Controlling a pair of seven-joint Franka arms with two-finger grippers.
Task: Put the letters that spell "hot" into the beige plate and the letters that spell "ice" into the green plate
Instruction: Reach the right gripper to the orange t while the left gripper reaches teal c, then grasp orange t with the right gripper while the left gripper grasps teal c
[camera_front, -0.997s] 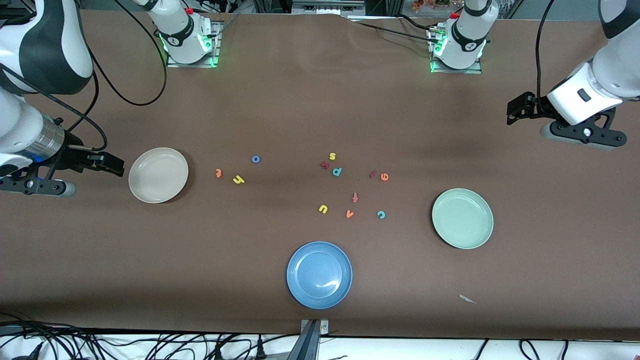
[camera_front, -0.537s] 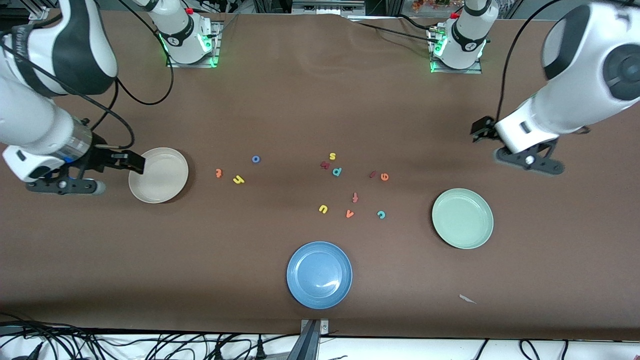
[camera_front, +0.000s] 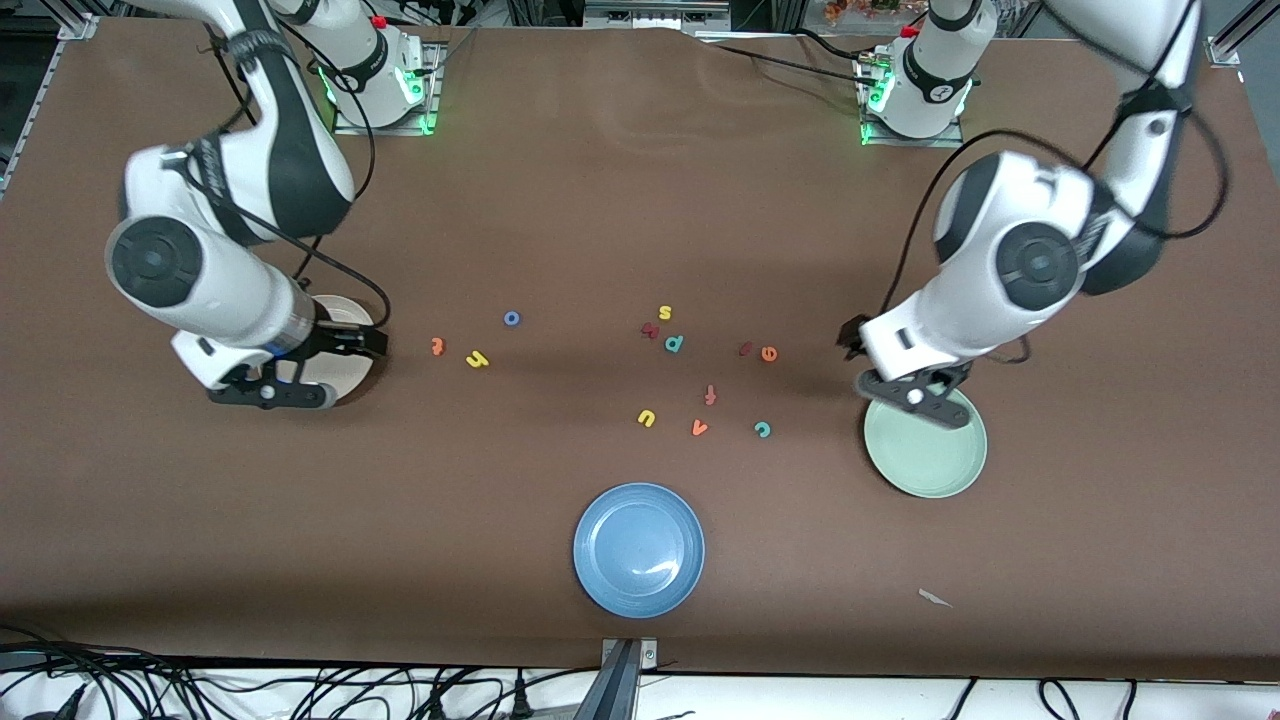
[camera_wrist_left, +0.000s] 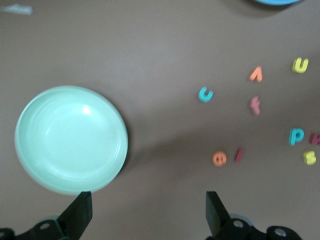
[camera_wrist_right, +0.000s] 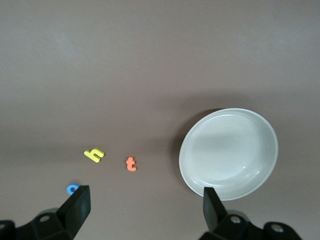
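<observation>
Both arms hanging over their plates, jaws wide, nothing picked up.

Nearest the front camera, the blue plate (camera_front: 639, 549) is sitting unused. Farther up, the green plate (camera_front: 926, 440) is lying at the left arm's end, with the left gripper (camera_front: 908, 392) hanging empty and spread over its 12 o'clock rim, probably lining up on teal "c" (camera_front: 762, 429), orange "e" (camera_front: 768, 353) and dark red "i" (camera_front: 744, 348). Decoy u (camera_front: 646, 418), v (camera_front: 699, 428), f (camera_front: 710, 394), p (camera_front: 674, 343) and s (camera_front: 664, 312) are mingling there. Yellow "h" (camera_front: 477, 359), orange "t" (camera_front: 437, 346) and blue "o" (camera_front: 511, 318) are lying at 3 o'clock of the beige plate (camera_front: 346, 374), where the right gripper (camera_front: 300, 385) is hovering agape, empty.
</observation>
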